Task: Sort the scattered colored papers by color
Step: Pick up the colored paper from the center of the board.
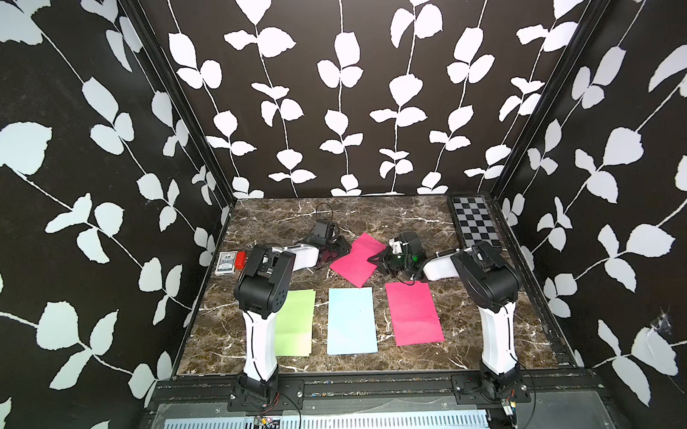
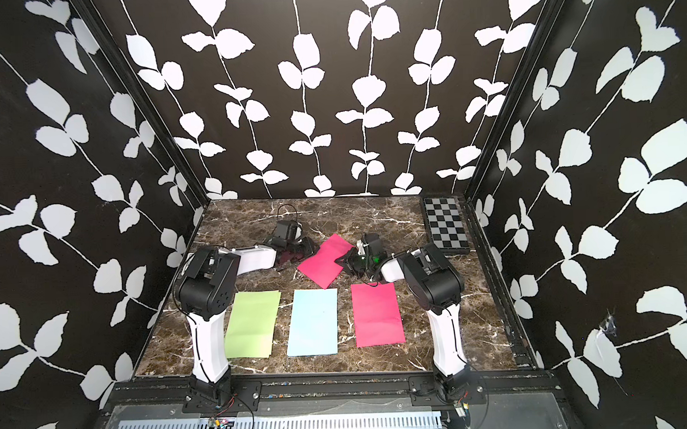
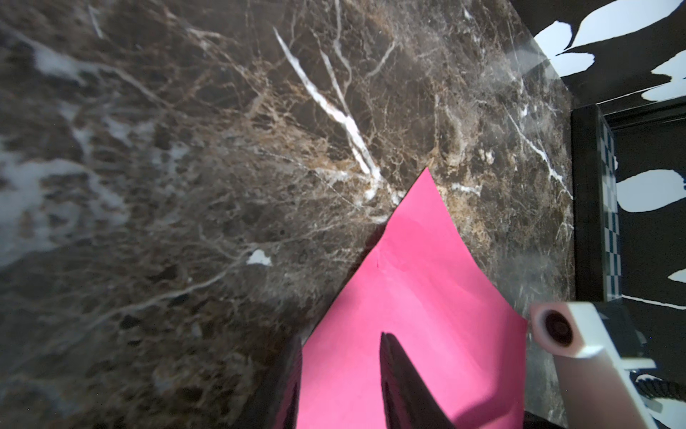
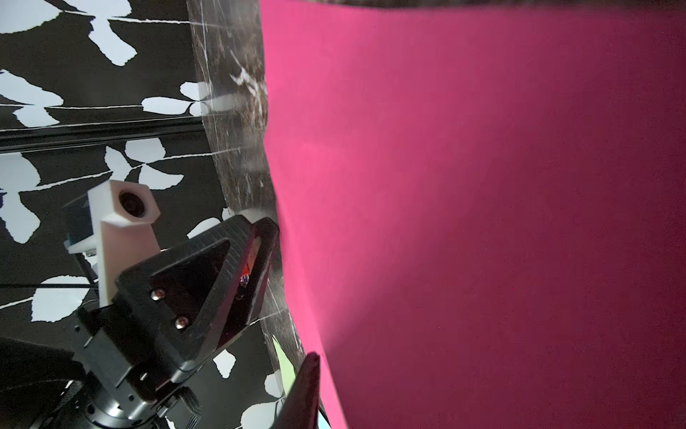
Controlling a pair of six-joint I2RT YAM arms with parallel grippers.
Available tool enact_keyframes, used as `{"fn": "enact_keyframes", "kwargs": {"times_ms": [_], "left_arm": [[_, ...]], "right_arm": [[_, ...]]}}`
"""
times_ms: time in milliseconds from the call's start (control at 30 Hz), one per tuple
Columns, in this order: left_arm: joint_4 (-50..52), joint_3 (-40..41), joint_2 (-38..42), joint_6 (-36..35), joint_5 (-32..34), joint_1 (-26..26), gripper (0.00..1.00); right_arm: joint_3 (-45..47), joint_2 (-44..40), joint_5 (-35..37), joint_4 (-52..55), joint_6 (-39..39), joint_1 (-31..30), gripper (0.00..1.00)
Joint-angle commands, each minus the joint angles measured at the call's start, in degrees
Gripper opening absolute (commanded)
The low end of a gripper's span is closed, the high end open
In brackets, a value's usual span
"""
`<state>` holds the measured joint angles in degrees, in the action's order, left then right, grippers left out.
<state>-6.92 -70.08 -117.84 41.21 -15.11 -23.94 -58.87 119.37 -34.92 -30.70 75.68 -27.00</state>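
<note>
A loose magenta paper (image 1: 355, 258) (image 2: 322, 261) lies askew at mid-table between my two grippers. My right gripper (image 1: 379, 261) (image 4: 319, 358) is closing on its right edge; one finger presses the sheet's face and the other is hidden behind it. My left gripper (image 1: 335, 253) (image 3: 341, 353) is at the sheet's left edge, jaws apart, with the pink surface (image 3: 408, 297) showing between them. Near the front lie three stacks in a row: light green (image 1: 294, 323), light blue (image 1: 351, 321) and magenta (image 1: 414, 313).
A black-and-grey checkerboard (image 1: 476, 222) lies at the back right corner. A small card box (image 1: 226, 263) with a red block (image 1: 240, 260) sits by the left wall. Leaf-patterned walls close three sides of the marble table (image 1: 393, 213).
</note>
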Motion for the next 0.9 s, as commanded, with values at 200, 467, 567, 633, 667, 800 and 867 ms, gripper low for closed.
{"fn": "enact_keyframes", "kwargs": {"times_ms": [200, 467, 567, 633, 667, 800, 867], "left_arm": [[4.26, 1.57, -0.96, -0.66, 0.17, 0.20, 0.38], [7.36, -0.88, 3.27, -6.90, 1.40, 0.34, 0.43], [7.29, -1.62, 5.89, -9.93, 0.24, 1.18, 0.46], [6.08, -1.55, 7.81, -11.34, -2.57, 2.51, 0.47], [4.85, -1.25, 8.92, -11.98, -5.03, 3.54, 0.48], [1.05, 0.45, 13.85, -14.31, -14.02, 7.39, 0.52], [-1.60, 2.34, 17.17, -15.77, -18.36, 8.99, 0.56]], "right_arm": [[-0.89, 0.43, 0.82, 2.58, -0.61, -0.24, 0.05], [-6.12, 0.37, -1.40, 10.92, -8.22, -0.24, 0.00], [-9.29, -1.40, -3.10, 16.38, -13.64, -0.24, 0.00], [-12.00, -3.08, -4.63, 21.28, -18.40, -0.24, 0.00], [-13.63, -4.20, -5.27, 24.03, -21.16, -0.24, 0.00], [-20.05, -8.46, -7.44, 35.48, -32.17, -0.16, 0.00], [-22.47, -10.53, -8.96, 41.00, -37.04, -0.11, 0.00]]}}
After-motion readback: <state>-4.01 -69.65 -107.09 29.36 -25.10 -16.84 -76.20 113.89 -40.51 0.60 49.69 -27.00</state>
